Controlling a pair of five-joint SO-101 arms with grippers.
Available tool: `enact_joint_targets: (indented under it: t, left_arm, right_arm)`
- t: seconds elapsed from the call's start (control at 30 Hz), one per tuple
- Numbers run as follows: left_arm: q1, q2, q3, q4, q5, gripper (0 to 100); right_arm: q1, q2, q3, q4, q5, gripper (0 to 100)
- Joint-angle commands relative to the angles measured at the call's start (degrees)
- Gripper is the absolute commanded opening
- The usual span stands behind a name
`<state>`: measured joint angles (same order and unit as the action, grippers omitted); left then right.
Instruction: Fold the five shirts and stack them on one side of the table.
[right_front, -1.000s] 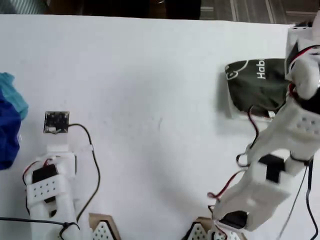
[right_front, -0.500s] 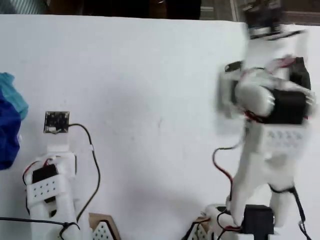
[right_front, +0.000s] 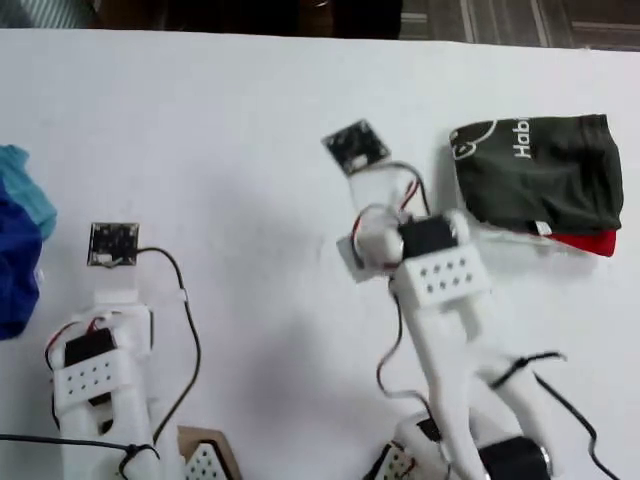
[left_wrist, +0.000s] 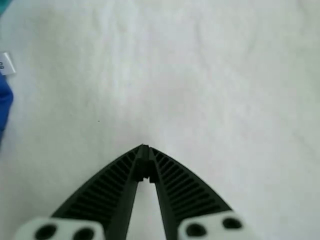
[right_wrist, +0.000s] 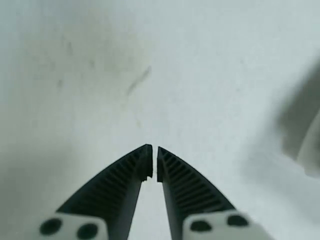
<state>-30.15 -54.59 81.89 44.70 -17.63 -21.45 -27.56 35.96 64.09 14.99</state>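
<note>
The left gripper (left_wrist: 144, 151) and right gripper (right_wrist: 152, 151) are clenched on nothing over the white table (right_front: 250, 130), with a folded dark green shirt (right_front: 535, 170) atop a red one (right_front: 590, 243) at two o'clock and crumpled blue and teal shirts (right_front: 15, 265) at nine.

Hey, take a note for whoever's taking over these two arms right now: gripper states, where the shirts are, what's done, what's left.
Left gripper: fingers shut, empty, over bare table.
Right gripper: fingers shut, empty, over bare table beside the stack.
Done: dark green shirt folded, lying on a red shirt at the table's right side.
Left: blue shirt and teal shirt lie bunched at the left edge; they likely need folding and stacking. I can't make out any other shirts.
</note>
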Motion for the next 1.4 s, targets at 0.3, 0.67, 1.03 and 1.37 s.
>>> enact_joint_targets:
  t: [0.3,0.67,1.03,1.37]
  left_arm:
    - [0.0,-0.88,-0.22,-0.79,0.53,3]
    - [-4.66,-0.62,-3.3,0.35,-5.71,10]
    - [-22.51,2.2,-7.96,-15.56,-36.48,16]
    - [-26.55,32.7,-28.88,-10.9,-36.92,16]
  right_arm:
    - [-0.57,-8.31,31.82,-36.0,-0.53,2.5]
    - [0.13,-8.31,35.69,-41.1,-0.09,9.5]
    - [0.04,-8.31,35.78,-41.1,-0.09,14.1]
    - [0.04,-8.31,35.96,-41.1,-0.09,14.1]
